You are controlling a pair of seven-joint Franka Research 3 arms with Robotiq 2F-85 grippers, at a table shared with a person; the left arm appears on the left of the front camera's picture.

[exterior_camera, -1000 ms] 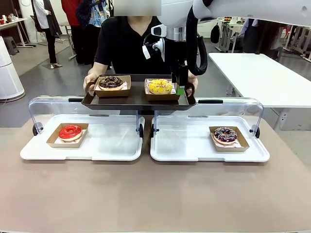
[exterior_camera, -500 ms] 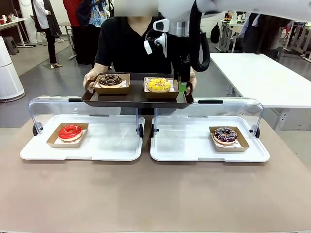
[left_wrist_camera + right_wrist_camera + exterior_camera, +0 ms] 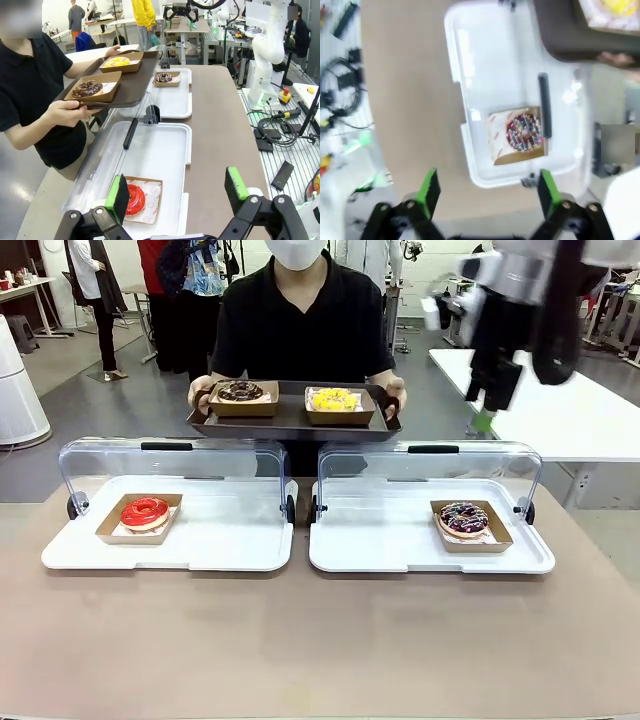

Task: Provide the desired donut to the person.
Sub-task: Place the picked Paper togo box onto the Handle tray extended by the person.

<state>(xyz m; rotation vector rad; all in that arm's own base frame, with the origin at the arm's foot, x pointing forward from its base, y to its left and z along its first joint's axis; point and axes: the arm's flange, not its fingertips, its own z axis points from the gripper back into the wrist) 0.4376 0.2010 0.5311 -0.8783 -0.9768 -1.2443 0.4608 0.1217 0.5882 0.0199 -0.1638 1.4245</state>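
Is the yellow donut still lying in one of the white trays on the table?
No, the yellow donut sits in a cardboard box on the dark tray the person holds.

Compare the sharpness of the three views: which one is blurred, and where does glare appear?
Right wrist view: smeared all over, the sprinkled donut and green pads soft. Front view: table things sharp, but the right gripper is streaked; pale glare on the clear lids. Left wrist view: crisp, with wide-angle bending at the edges; the red donut reads clearly.

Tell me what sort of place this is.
Probably a robotics lab staged as a donut counter: lidded display trays holding boxed donuts, a person holding a serving tray, and another robot arm among cabled worktables.
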